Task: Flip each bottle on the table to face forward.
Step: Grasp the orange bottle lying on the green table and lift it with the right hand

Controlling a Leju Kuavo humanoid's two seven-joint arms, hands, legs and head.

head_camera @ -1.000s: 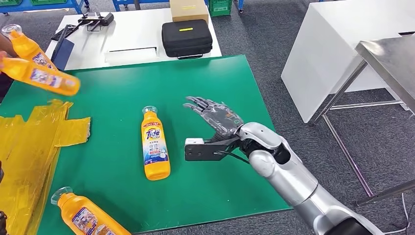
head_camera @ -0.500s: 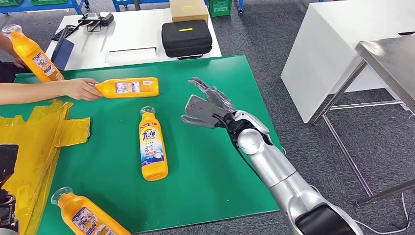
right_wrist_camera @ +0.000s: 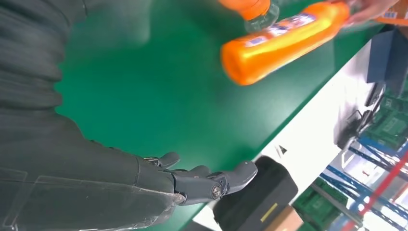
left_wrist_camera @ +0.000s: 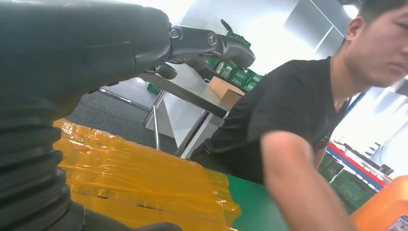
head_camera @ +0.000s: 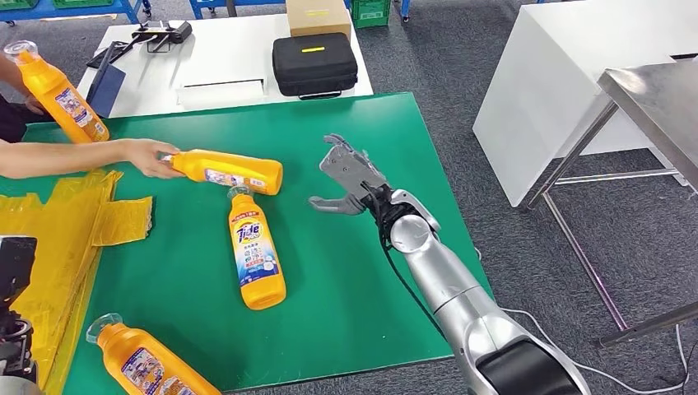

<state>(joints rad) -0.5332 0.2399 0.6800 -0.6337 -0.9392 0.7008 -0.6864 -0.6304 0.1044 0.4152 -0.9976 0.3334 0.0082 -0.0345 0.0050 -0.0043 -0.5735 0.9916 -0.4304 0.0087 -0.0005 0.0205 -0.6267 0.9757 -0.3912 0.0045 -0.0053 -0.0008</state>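
Bottle (head_camera: 228,170) lying crosswise on green bench (head_camera: 346,296), held by person's hand (head_camera: 146,156), just left of empty, spread-fingered right hand (head_camera: 350,177).

silver arm (head_camera: 449,292) — black cable, dark grey fingers (head_camera: 337,152)

Workshop (blue racks (head_camera: 74,8), green crates (head_camera: 370,11)).

Clearance, right side of mat (head_camera: 362,280)
I see open green around my right hand (head_camera: 350,177); person's arm (head_camera: 74,156) and held bottle (head_camera: 230,171) block the left.
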